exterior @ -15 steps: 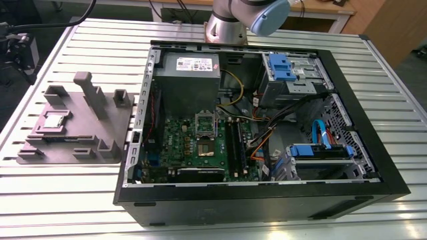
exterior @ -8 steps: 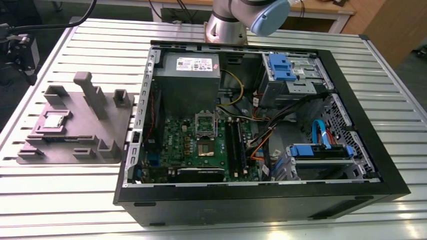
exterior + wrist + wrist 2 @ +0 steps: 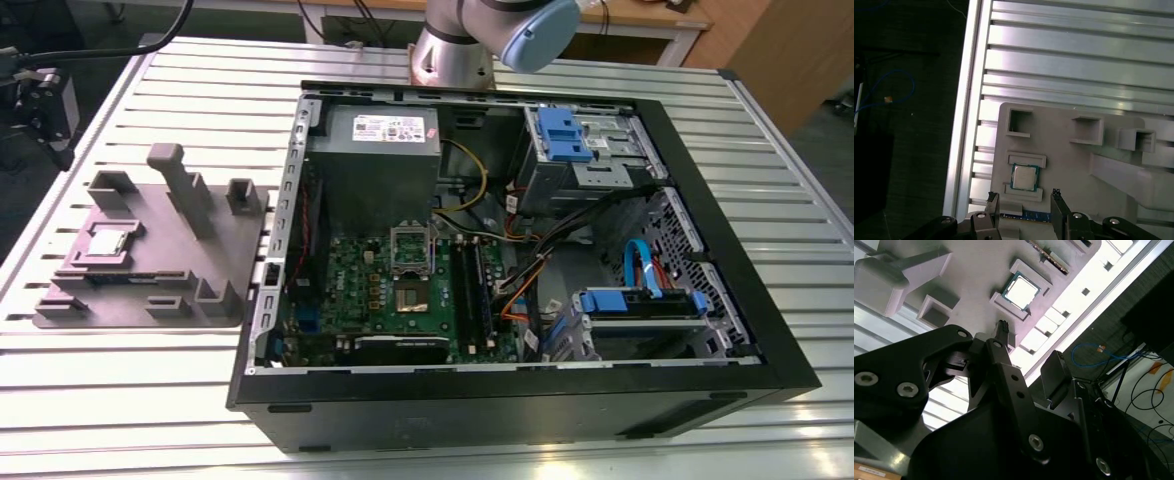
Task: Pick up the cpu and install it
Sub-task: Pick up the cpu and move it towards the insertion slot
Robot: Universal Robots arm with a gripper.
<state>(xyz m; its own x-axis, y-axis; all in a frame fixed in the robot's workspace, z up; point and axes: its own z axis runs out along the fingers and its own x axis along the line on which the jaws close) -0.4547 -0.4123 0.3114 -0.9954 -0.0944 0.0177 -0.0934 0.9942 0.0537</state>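
Arm (image 3: 461, 45) cut @ exterior view's edge; tool (image 3: 1024, 195) body cropped, first wrist view.

A ribbed aluminium desk (image 3: 134, 400) of long parallel slats spans the exterior view, its ridges catching pale light. Beyond it, toward the exterior view's right, stands brown wooden furniture (image 3: 767, 55). In the first wrist view a dark, finely textured floor (image 3: 904, 150) lies past the desk's edge (a thin blue cable (image 3: 913, 86) loops across it). Black cables (image 3: 1141, 390) trail there in the second wrist view.
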